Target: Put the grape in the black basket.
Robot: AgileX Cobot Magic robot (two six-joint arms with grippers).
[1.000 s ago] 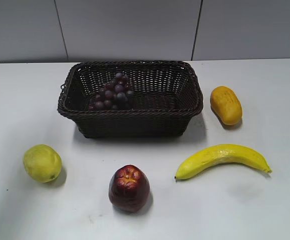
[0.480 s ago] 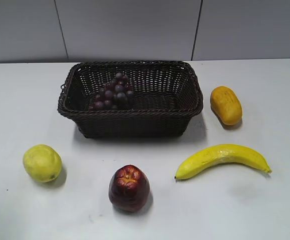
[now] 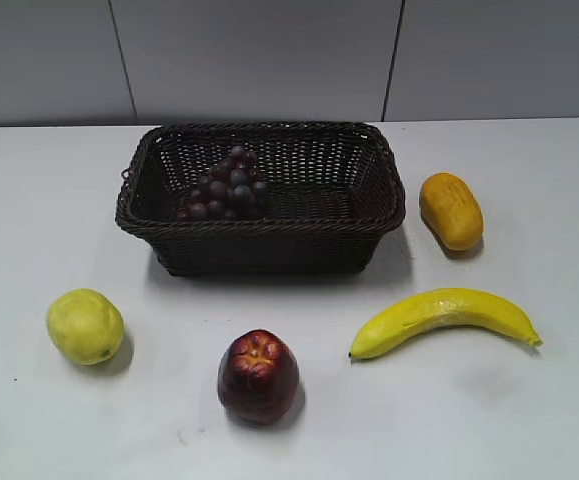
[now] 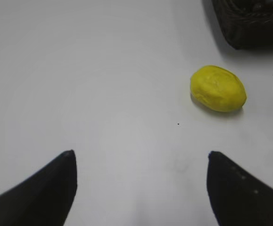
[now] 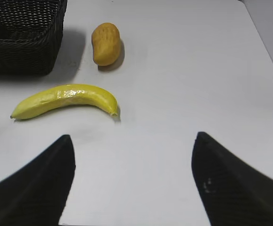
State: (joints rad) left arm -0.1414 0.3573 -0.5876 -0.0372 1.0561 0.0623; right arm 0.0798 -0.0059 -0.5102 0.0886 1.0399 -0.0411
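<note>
The grape, a bunch of small dark purple-red grapes, lies inside the black basket on its left half. The woven basket stands at the back middle of the white table; its corners show in the left wrist view and the right wrist view. Neither gripper appears in the exterior view. My left gripper is open and empty above bare table, near the yellow-green fruit. My right gripper is open and empty above bare table, in front of the banana.
A yellow-green lemon-like fruit lies front left. A dark red apple sits front centre. A banana lies front right. An orange-yellow fruit lies right of the basket.
</note>
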